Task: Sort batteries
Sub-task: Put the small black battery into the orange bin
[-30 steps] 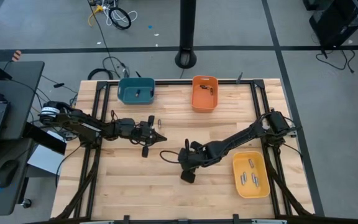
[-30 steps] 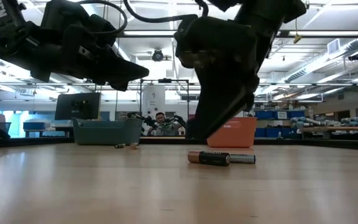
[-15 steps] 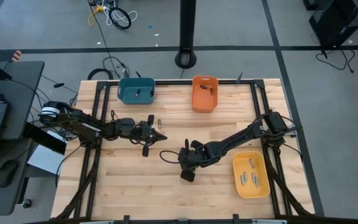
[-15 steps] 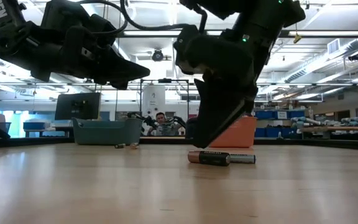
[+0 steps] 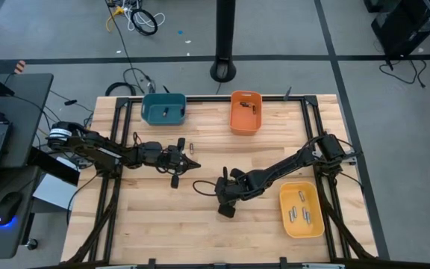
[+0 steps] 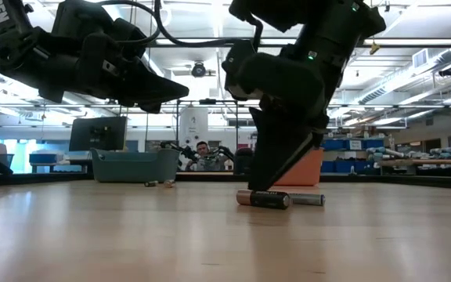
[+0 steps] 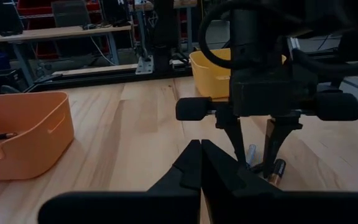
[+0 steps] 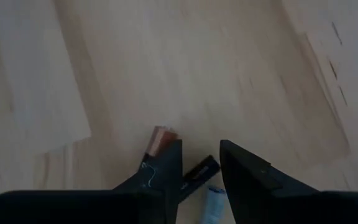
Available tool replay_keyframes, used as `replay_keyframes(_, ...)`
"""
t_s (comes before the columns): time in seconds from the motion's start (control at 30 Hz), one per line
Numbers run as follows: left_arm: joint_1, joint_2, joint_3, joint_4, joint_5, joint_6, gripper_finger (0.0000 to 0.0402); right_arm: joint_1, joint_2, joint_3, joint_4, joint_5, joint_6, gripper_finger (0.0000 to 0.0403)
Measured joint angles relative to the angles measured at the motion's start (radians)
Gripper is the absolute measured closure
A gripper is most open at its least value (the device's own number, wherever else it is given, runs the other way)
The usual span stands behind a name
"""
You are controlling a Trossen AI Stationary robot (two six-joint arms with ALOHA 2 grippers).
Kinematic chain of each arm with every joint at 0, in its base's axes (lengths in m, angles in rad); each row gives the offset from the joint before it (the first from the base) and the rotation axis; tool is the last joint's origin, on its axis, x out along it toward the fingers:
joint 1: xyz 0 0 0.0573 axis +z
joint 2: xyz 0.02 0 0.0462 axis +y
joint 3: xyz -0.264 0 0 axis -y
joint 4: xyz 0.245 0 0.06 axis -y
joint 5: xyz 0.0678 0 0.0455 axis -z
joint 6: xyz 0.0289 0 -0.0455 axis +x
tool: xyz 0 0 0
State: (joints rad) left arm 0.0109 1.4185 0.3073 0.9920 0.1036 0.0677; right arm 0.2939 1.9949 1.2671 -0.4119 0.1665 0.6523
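1. The wooden table [image 5: 163,224] carries three bins: a teal bin [image 5: 163,109] and an orange bin [image 5: 245,112] along the far edge, and a yellow bin [image 5: 301,210] at the near right with several sorted cells inside.
2. The left gripper [image 5: 191,164] hovers left of centre, fingers closed on nothing, waiting.
3. The right gripper [image 6: 276,186] hangs just above the table's middle, fingers parted and pointing down.
4. Below it lie the batteries [image 6: 264,198]: two dark, copper-ended ones touching or just beside a slimmer silvery one.
5. To pick cleanly, I judge the fingers should straddle only one dark cell, crosswise, before closing, or a neighbour may be dragged along.
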Motion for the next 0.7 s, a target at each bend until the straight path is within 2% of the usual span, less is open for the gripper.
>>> replay_keyframes(0.43,0.0,0.0,0.0,0.0,0.001,-0.001,0.0392,-0.008,-0.003,0.012,-0.034,0.016,0.01,0.028)
replay_keyframes(0.7,0.0,0.0,0.0,-0.003,0.003,-0.001,0.0392,-0.018,-0.008,0.07,-0.185,-0.039,0.206,0.026)
